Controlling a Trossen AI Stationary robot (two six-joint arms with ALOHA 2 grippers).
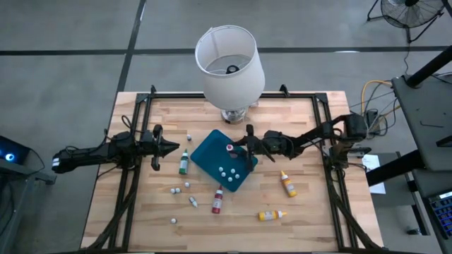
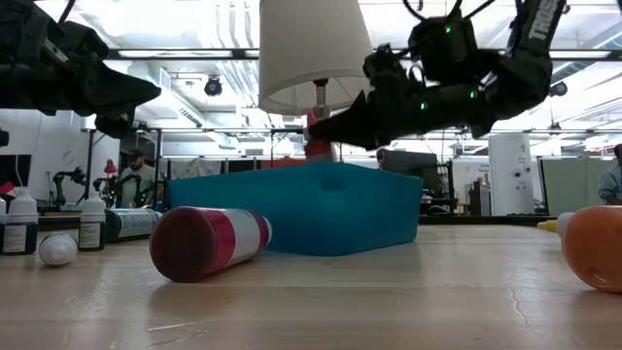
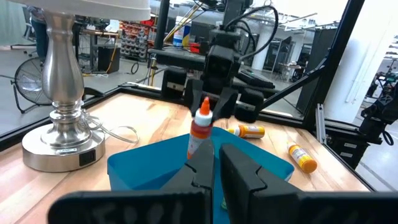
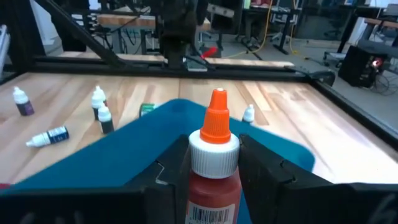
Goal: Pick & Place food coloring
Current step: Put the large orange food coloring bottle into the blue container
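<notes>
One red bottle point(image 4: 213, 163) sits clamped in the right gripper point(image 1: 240, 146) above the blue tray point(image 1: 212, 161); left gripper point(image 1: 171, 147), fingers together, waits left.

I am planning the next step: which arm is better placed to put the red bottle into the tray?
The right. Its gripper already holds the red bottle above the teal tray; the left gripper waits beside the tray, shut.

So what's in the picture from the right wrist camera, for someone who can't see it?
The right gripper holds a red bottle with an orange tip upright between its two dark fingers, above a blue tray. Beyond it, small bottles stand and lie on the wooden table, and the other arm waits at the far side.
</notes>
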